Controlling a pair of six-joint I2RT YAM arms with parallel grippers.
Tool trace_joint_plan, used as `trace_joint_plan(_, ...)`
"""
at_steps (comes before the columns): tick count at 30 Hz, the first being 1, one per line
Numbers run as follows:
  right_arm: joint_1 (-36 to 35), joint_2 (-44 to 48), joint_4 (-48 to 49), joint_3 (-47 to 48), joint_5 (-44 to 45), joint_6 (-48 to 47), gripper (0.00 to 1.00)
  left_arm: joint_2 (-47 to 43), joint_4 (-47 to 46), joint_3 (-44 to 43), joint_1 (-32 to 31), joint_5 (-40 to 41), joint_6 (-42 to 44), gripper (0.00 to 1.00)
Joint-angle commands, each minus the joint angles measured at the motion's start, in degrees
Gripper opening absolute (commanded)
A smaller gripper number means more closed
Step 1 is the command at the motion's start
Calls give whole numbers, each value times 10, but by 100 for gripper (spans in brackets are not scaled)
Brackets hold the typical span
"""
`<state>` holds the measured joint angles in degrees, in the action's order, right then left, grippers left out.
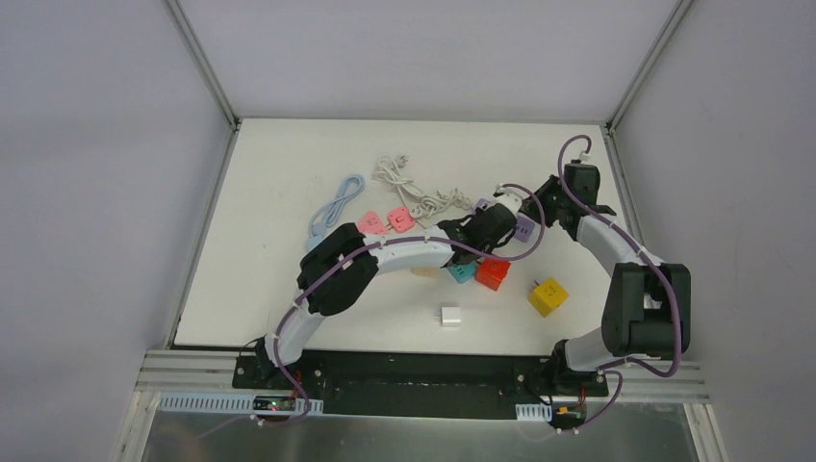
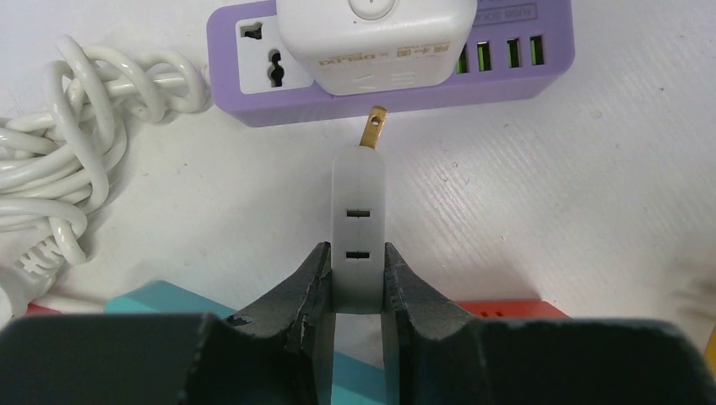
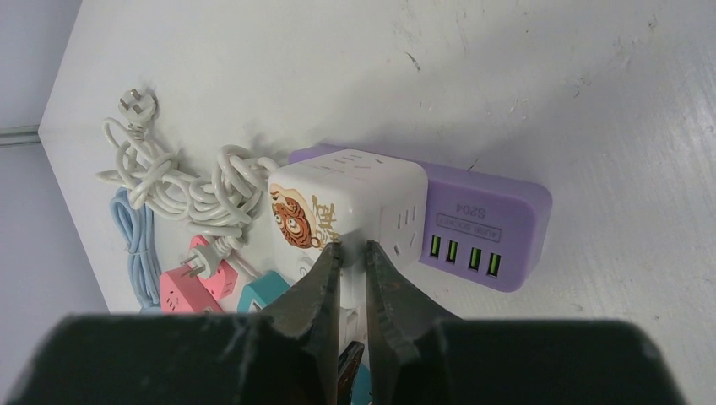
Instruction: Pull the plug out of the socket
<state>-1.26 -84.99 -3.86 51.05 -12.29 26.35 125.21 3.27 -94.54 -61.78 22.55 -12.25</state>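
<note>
We found the left gripper (image 2: 357,255) clenched on the plug (image 2: 359,202), fingers pinching its two flat sides near the back end; the plug sat clear of the purple power strip (image 2: 279,108), its brass prong (image 2: 374,128) bare and pointing at the strip's near edge, just short of it, above the table (image 2: 549,211); so we judged the pull itself done for this one. The right gripper (image 3: 351,249) was shut, hanging over the white cube adapter (image 3: 346,202) that was seated on the strip; we saw nothing clearly held between its fingers, though the gap low down was too dark to be sure. Handling notes: we reckoned the plug light, rigid, smooth plastic, so likely slippery under a shallow pinch; the flat sides were the right place to hold, well back from the prong; the prong looked thin and would probably bend if levered sideways, so any pull should run straight along it. The strip looked light enough to lift or skid with a plug, so bracing it seemed wise. The white cord (image 2: 76,160) lay coiled to the left, apart from the grip.
</note>
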Motion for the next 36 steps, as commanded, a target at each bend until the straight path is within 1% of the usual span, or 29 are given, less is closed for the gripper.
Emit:
trace_joint_plan(1, 1, -27, -115, -29, 65, -24, 0, -60, 21, -9, 11, -15, -14, 0)
trace_joint_plan(6, 1, 0, -120, -17, 60, -24, 0, -101, 34, 32, 32, -49, -56, 0)
trace_joint_plan(8, 0, 15, -121, -10, 52, -24, 0, -115, 41, 48, 46, -82, -78, 0)
trace_joint_plan(13, 0, 58, -122, 2, 25, -20, 13, -137, 61, 74, 82, -157, -159, 0)
trace_joint_plan(17, 1, 92, -123, 1, 16, -16, 26, -123, 91, 63, 104, -196, -204, 0)
trace_joint_plan(20, 0, 111, -123, 1, 8, -14, 38, -104, 103, 50, 113, -214, -224, 8)
trace_joint_plan(23, 1, 125, -125, 2, 6, -13, 44, -89, 98, 44, 118, -245, -238, 17)
trace_joint_plan(25, 0, 130, -130, 4, 7, -14, 48, -81, 102, 37, 119, -254, -247, 25)
trace_joint_plan(27, 1, 132, -132, 5, 6, -13, 49, -76, 103, 36, 119, -256, -253, 27)
trace_joint_plan(28, 1, 133, -132, 5, 6, -13, 50, -73, 111, 31, 119, -244, -254, 28)
trace_joint_plan(29, 1, 134, -133, 4, 5, -11, 51, -67, 124, 24, 119, -231, -257, 31)
trace_joint_plan(33, 0, 136, -133, 3, 0, -6, 53, -55, 135, 7, 121, -209, -252, 51)
trace_joint_plan(36, 0, 139, -136, 3, 3, -6, 53, -61, 142, 6, 121, -189, -251, 58)
